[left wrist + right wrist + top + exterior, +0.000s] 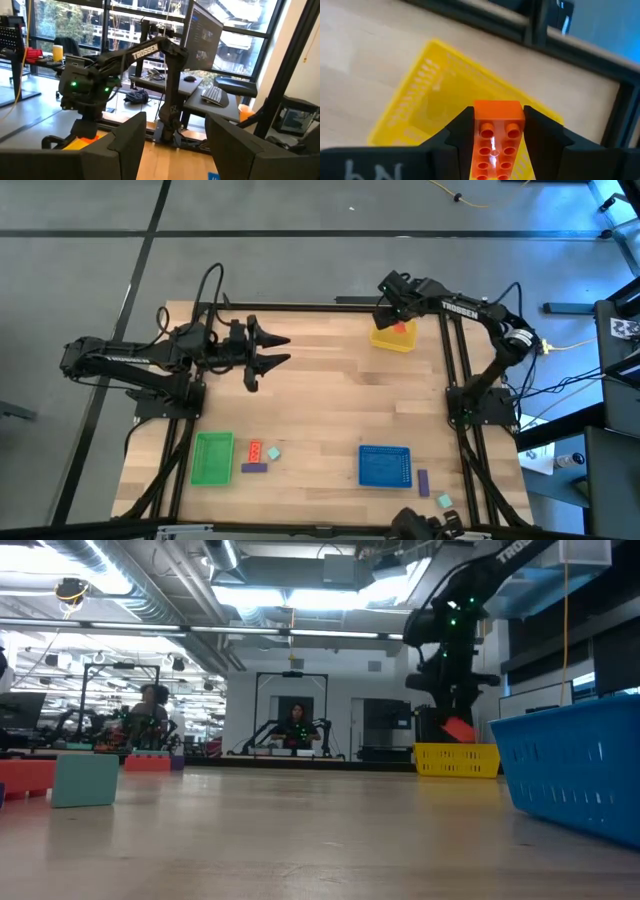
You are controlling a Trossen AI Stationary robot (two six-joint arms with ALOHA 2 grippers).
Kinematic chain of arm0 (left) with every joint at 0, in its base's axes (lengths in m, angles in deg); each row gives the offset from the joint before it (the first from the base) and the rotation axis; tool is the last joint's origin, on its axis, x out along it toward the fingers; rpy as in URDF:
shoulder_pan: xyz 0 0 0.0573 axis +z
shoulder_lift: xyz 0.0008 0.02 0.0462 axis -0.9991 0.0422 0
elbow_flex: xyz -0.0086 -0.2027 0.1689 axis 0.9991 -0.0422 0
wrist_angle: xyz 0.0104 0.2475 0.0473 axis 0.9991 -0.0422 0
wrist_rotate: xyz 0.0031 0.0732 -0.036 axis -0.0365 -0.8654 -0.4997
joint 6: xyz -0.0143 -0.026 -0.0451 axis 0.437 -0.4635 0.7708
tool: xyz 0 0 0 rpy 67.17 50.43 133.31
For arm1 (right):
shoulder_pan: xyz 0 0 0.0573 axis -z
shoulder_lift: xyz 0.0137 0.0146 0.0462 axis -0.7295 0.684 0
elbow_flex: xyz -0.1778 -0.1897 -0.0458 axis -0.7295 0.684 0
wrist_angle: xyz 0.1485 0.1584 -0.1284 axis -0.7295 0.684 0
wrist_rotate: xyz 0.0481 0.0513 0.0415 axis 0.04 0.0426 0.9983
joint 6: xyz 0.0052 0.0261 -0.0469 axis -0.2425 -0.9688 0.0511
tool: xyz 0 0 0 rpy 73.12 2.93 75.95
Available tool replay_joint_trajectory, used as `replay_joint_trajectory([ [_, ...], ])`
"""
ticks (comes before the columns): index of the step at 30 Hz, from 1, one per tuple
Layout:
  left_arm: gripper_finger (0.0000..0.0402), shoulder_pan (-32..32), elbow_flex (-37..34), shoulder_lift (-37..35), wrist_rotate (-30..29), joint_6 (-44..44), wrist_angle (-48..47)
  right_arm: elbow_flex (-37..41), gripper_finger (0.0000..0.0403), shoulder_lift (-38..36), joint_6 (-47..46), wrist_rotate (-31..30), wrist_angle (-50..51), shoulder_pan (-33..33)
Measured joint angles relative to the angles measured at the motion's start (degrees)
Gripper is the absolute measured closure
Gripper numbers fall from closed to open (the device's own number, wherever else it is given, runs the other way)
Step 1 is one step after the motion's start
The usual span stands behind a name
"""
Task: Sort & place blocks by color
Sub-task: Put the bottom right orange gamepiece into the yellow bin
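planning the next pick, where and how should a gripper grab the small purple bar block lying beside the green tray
Grip the small purple bar block across its short width at mid-length, coming straight down from above. It lies flat on the wooden table, long axis pointing toward the green rectangular tray, its near long side free, the red block right against the far one.

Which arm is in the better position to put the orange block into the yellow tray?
The right. The right gripper holds the orange block directly above the yellow tray. The left gripper is open, holds nothing, and hovers far from the tray.
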Motion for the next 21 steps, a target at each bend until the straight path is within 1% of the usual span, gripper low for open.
replay_joint_trajectory([
  [4,0.0205,0.01,0.0,0.0,0.0,-0.01,-0.11,0.02,0.0263,0.81,-0.9,0.54,2.69,1.24],
  [12,0.0205,0.01,0.0,0.0,0.0,-0.1,-0.15,0.46,0.0263,0.96,-6.53,2.28,1.75,3.45],
  [19,0.0205,0.01,0.0,0.0,0.0,-0.1,-0.15,6.45,0.0263,1.03,-13.6,5.81,-3.46,4.0],
  [21,0.0205,0.01,0.0,0.0,0.0,-0.08,-0.15,7.8,0.0257,1.03,-14.41,6.94,-4.38,3.93],
])
